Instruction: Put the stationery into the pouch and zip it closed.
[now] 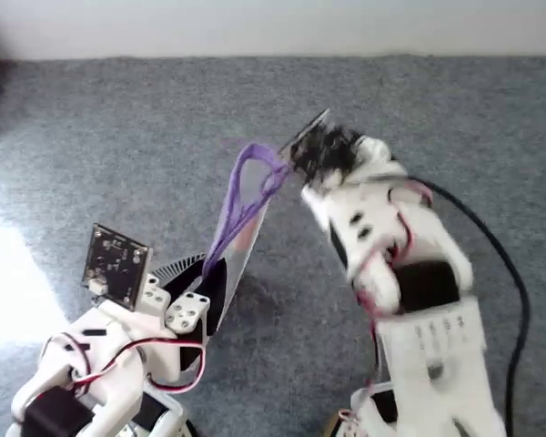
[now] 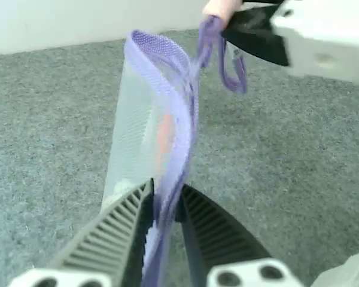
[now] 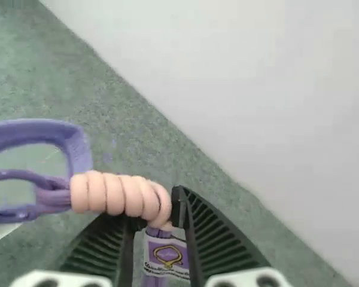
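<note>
Two grippers are holding the pouch (image 1: 239, 228) between them over the grey carpet (image 1: 118, 137), near the middle of the high view. Open carpet is lying on every side of it: a wide stretch to the upper left, more to the upper right, and a bare strip running up to the white wall (image 1: 255, 27) along the top edge. A bright patch of light (image 1: 9, 291) is falling at the lower left edge. A black cable (image 1: 502, 246) is trailing down the right side beside your right arm.

Your left gripper (image 2: 165, 192), at the lower left, is clenching the pouch's purple zip band (image 2: 167, 72) at its lower end. Your right gripper (image 3: 167, 200), right of centre, is grasping the peach coiled pull (image 3: 116, 194) at the pouch's upper end.

The pouch is hanging tilted, its clear mesh wall rising from the left gripper toward the right one, and its purple-edged mouth is gaping in a loop near the top. Inside, an orange item (image 2: 164, 134) is showing through the mesh at mid height; you cannot tell what it is.
</note>
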